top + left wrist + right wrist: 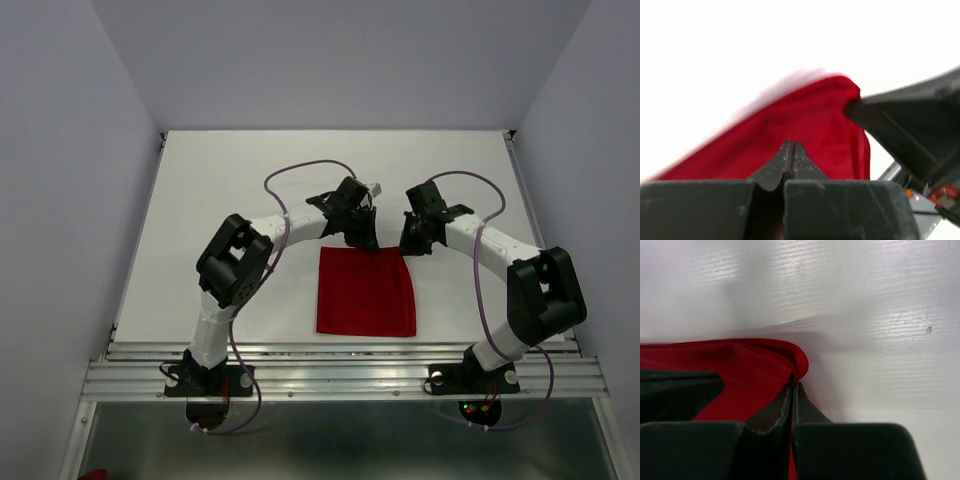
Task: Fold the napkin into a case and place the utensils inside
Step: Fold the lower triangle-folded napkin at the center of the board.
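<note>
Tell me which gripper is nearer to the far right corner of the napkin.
Right. The right gripper pinches that corner; the left gripper, jaws shut, sits further left along the far edge of the napkin.

Legible markings: none. No text, label, brand, number or sign can be read in any of the three views.
</note>
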Available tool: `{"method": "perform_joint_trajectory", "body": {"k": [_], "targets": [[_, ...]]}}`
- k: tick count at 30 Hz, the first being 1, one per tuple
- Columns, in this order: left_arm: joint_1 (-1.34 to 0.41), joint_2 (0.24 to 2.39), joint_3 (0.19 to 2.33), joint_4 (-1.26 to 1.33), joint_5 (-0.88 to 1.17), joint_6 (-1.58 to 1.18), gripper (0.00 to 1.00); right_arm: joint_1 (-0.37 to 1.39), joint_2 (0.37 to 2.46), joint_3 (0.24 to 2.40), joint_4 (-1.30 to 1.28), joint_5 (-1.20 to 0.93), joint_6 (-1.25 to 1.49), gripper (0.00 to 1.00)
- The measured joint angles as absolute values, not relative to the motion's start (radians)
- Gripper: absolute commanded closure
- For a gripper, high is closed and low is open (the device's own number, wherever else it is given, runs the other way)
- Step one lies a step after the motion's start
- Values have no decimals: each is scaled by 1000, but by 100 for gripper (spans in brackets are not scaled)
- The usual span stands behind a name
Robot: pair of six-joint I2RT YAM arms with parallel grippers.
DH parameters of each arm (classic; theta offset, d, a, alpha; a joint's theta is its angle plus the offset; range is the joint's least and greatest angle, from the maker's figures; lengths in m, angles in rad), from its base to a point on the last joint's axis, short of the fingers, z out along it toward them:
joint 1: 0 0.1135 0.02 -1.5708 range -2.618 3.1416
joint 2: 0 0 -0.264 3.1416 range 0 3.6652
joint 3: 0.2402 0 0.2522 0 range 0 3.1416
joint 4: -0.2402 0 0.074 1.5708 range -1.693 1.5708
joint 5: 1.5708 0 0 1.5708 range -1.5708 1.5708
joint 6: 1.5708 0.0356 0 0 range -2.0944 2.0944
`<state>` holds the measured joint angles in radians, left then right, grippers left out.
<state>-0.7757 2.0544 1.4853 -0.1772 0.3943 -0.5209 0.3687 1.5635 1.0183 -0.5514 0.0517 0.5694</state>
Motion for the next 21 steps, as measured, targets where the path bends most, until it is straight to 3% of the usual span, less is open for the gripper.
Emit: {"method": "perform_joint_trajectory", "body": {"k": [21], "targets": [[-752,2206,1586,-173,410,-523,100,377,1564,1019,-554,38,573,99]]}}
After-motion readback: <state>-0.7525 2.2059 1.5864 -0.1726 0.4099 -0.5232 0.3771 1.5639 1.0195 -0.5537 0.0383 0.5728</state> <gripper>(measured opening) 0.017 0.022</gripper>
